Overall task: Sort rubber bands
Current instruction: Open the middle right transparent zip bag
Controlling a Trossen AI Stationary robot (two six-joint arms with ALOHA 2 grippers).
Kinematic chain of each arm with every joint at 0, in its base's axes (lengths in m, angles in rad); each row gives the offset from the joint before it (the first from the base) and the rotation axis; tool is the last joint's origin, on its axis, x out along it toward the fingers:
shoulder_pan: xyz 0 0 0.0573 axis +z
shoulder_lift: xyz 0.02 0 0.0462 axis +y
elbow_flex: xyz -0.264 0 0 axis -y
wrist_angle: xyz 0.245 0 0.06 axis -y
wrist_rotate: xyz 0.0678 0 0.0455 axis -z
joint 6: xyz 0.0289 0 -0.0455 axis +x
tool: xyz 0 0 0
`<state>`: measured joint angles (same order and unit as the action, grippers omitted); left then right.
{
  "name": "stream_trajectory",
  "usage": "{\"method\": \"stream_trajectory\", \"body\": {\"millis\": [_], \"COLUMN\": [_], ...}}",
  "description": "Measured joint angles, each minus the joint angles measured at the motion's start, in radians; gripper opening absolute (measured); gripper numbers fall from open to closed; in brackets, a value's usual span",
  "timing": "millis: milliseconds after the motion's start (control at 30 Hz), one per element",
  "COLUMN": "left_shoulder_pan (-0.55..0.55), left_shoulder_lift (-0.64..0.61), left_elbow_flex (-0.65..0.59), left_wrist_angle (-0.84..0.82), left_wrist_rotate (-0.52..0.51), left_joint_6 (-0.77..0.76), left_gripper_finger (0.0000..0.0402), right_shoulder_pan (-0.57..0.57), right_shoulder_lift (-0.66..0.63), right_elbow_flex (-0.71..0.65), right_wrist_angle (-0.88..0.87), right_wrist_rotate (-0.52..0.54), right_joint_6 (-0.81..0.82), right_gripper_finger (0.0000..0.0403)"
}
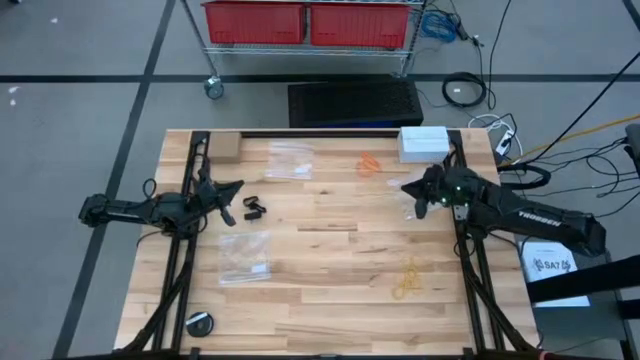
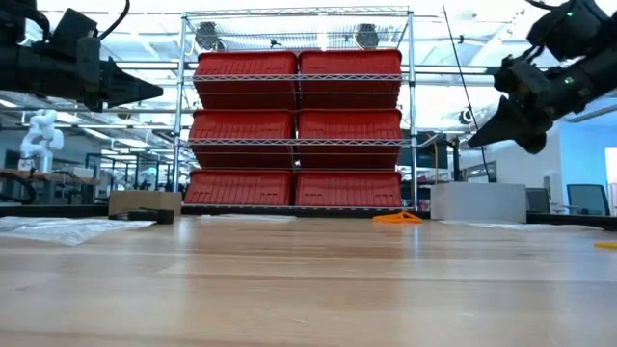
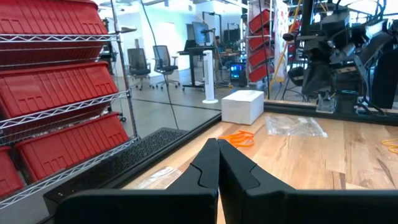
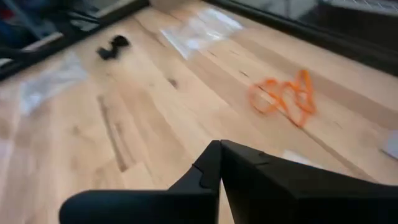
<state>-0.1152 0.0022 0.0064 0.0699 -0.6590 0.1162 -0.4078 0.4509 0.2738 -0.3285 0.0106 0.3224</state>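
Observation:
Three small heaps of rubber bands lie on the wooden table: black ones (image 1: 252, 208) (image 4: 112, 46) left of centre, orange ones (image 1: 370, 163) (image 4: 283, 96) (image 3: 239, 138) toward the far edge, pale yellow ones (image 1: 408, 278) on the near right. My left gripper (image 1: 237, 188) (image 3: 217, 148) is shut and hovers level above the table, just left of the black bands. My right gripper (image 1: 406, 186) (image 4: 219, 147) is also shut. It is raised and tilted down, near the orange bands and on their near side. Neither gripper holds anything.
Clear plastic bags lie flat at the far middle (image 1: 290, 160), the near left (image 1: 245, 255) and under the right gripper (image 1: 415, 207). A white box (image 1: 423, 142) and a cardboard block (image 1: 225, 147) sit at the far edge. A round black object (image 1: 200, 322) is at the near left corner.

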Motion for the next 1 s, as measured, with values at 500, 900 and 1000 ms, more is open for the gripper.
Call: {"method": "stream_trajectory", "body": {"millis": [500,900,1000], "left_shoulder_pan": [0.000,0.000,0.000], "left_shoulder_lift": [0.000,0.000,0.000], "left_elbow_flex": [0.000,0.000,0.000], "left_wrist_angle": [0.000,0.000,0.000], "left_wrist_rotate": [0.000,0.000,0.000], "left_joint_6": [0.000,0.000,0.000], "left_gripper_finger": [0.0002,0.0002,0.0002], "right_shoulder_pan": [0.007,0.124,0.167], "right_shoulder_lift": [0.484,0.737,0.794], "right_elbow_flex": [0.241,0.297,0.297], "right_wrist_angle": [-0.297,-0.395,-0.395], "right_wrist_rotate": [0.070,0.004,0.015], "right_joint_6": [0.164,0.093,0.097], "right_gripper_finger": [0.0000,0.0000,0.0000]}}
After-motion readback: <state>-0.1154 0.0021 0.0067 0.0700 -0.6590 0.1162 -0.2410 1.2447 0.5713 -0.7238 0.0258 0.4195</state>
